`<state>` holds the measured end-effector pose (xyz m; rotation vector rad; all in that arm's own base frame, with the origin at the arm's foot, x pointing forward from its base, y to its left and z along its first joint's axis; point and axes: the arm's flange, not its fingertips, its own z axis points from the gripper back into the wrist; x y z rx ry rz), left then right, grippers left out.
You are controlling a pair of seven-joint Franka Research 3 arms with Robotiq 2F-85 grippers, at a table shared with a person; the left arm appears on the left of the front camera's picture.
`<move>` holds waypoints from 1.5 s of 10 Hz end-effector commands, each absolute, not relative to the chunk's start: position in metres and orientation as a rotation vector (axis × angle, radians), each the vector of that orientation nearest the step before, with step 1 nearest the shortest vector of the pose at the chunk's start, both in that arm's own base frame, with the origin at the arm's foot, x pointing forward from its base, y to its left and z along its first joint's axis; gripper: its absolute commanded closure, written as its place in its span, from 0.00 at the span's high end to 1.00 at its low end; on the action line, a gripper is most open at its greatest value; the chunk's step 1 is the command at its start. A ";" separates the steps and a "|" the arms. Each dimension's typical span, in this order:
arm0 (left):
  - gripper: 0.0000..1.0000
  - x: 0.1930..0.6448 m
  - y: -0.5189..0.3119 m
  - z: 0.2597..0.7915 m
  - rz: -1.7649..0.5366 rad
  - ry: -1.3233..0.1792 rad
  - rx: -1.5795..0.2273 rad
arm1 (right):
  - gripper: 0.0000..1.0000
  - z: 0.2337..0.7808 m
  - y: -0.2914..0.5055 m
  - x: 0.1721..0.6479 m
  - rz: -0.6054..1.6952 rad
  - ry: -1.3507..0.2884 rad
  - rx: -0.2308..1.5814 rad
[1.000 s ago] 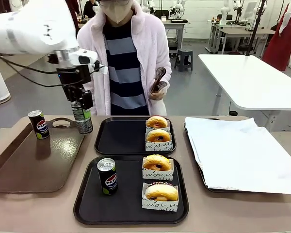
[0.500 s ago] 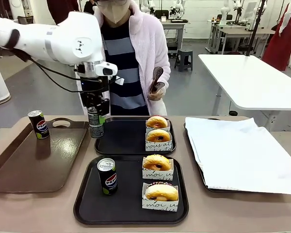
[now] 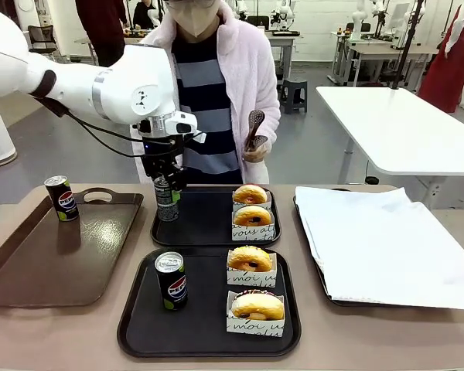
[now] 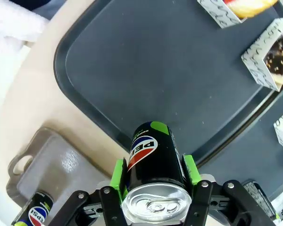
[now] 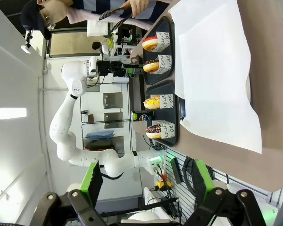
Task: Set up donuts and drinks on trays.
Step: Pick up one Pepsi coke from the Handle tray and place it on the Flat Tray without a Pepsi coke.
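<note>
can [image 3: 171,280] left of donuts [image 3: 250,259], near tray [image 3: 139,332]

Two black trays [image 3: 209,328] [image 3: 201,232] each carry two sleeved donuts [image 3: 255,305] [image 3: 253,216]; one Pepsi can [image 3: 171,280] stands on the near tray, another [image 3: 167,202] hangs gripped above the far tray's left edge.

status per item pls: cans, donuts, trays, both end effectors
Left end effector: shut on a black Pepsi can, held upright above the far black plastic tray.
Right end effector: open, holding nothing.
Near black plastic tray: holds one upright black Pepsi can and two sleeved donuts.
Far tray: two sleeved donuts, no can on it.
Brown glossy handled tray: one upright Pepsi can.
White-paper-lined tray: nothing on the paper.
</note>
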<state>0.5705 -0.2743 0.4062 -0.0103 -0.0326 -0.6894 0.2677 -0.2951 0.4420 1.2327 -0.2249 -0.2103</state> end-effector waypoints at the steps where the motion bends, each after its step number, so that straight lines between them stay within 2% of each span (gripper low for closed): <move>1: 0.58 0.577 -0.283 0.400 -0.680 -0.069 0.030 | 1.00 0.443 -0.296 0.266 -0.203 -0.230 1.244; 6: 0.58 0.579 -0.283 0.383 -0.711 -0.061 0.025 | 1.00 0.443 -0.296 0.266 -0.203 -0.230 1.244; 7: 0.82 0.577 -0.283 0.382 -0.716 -0.059 0.025 | 1.00 0.443 -0.296 0.266 -0.203 -0.230 1.244; 9: 1.00 0.576 -0.283 0.384 -0.723 -0.054 0.023 | 1.00 0.443 -0.296 0.266 -0.203 -0.230 1.244; 13: 1.00 0.574 -0.281 0.387 -0.712 -0.043 0.017 | 1.00 0.443 -0.296 0.266 -0.203 -0.230 1.244; 15: 1.00 0.566 -0.277 0.415 -0.700 -0.022 -0.011 | 1.00 0.443 -0.296 0.266 -0.203 -0.230 1.244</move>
